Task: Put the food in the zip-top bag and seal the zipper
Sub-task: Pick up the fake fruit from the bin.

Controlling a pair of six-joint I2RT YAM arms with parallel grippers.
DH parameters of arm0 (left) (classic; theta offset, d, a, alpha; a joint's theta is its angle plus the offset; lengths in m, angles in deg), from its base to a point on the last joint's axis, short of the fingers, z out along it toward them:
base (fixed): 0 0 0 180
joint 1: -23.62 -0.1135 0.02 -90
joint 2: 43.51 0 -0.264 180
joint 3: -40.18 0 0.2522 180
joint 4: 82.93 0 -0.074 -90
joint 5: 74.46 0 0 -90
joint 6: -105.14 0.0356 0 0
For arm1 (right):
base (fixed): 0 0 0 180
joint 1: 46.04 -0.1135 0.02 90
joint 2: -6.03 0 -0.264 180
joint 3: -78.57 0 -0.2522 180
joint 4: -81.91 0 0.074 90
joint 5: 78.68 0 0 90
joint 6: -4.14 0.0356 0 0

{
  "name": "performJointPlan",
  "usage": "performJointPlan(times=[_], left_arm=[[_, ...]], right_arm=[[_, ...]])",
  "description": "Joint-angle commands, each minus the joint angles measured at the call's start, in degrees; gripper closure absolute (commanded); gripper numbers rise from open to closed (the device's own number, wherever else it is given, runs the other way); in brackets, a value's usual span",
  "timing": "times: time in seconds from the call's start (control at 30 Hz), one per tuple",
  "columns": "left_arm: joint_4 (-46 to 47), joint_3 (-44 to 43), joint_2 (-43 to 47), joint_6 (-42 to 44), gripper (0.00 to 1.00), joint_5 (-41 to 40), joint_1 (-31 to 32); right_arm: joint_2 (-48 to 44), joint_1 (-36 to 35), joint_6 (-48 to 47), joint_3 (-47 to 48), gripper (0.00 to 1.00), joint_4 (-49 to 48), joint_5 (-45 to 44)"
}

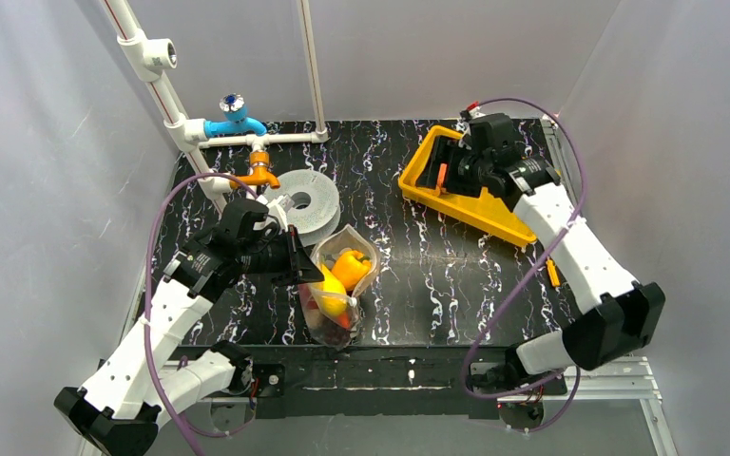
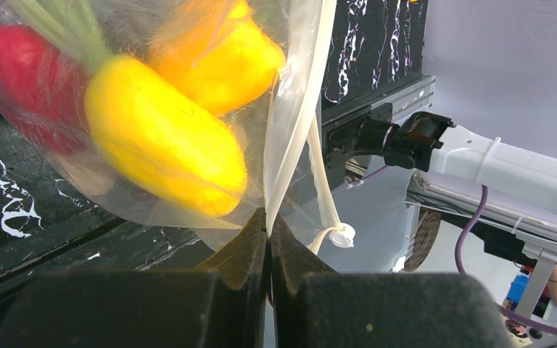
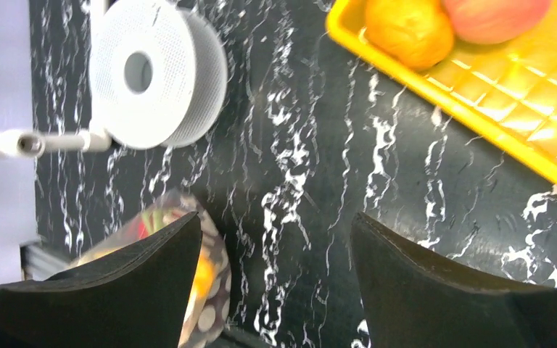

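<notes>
The zip-top bag (image 1: 342, 285) lies at the near-left part of the desk (image 1: 437, 285), just in front of the grey spool (image 1: 302, 204). Its mouth edge is pinched by the left tool (image 2: 269, 225), whose jaws are pressed together on the film. Being floppy, the bag could sag shut or tip toward the desk's near edge if that pinch slips, and the food would likely spill out. The right tool (image 3: 275, 217) is spread and empty above the yellow tray (image 1: 480, 214). A grasp there could go wrong because the food looks slick and rounded and may squirt out from between the fingers. A fruit lowered onto a half-collapsed mouth would probably snag the rim rather than drop in. The zipper (image 2: 301, 94) may not press closed if the contents bulge against it. As for materials, the desk is black with white marbling and looks hard. The tray is rigid yellow plastic with a ribbed floor. The spool is a perforated pale ring. The bag is thin clear film printed with white dots. Inside it, the yellow item is long and smooth, and the orange pepper (image 2: 217, 54) is glossy and lobed. In the tray, two round fruits (image 3: 410, 29) look smooth. The zipper is a narrow pale strip.
</notes>
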Motion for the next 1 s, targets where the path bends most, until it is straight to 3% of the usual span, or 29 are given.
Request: performJointPlan(times=[0.0,0.43,0.77,0.97], left_arm=[[-0.5,0.1,0.5,0.3,1.00,1.1,0.3],[-1.8,-0.7,-0.3,1.5,1.00,0.5,0.3],[-1.9,-0.9,-0.8,1.6,1.00,0.6,0.3],[-1.8,-0.6,-0.1,1.2,1.00,0.4,0.2]], right_arm=[[5.8,5.5,3.3,0.6,0.18,-4.8,2.3],[29.7,15.1,3.1,13.3,0.17,-3.0,10.3],[36.7,15.4,5.5,16.3,0.11,-5.7,13.8],[36.7,15.2,9.7,11.7,0.12,-9.8,12.4]])
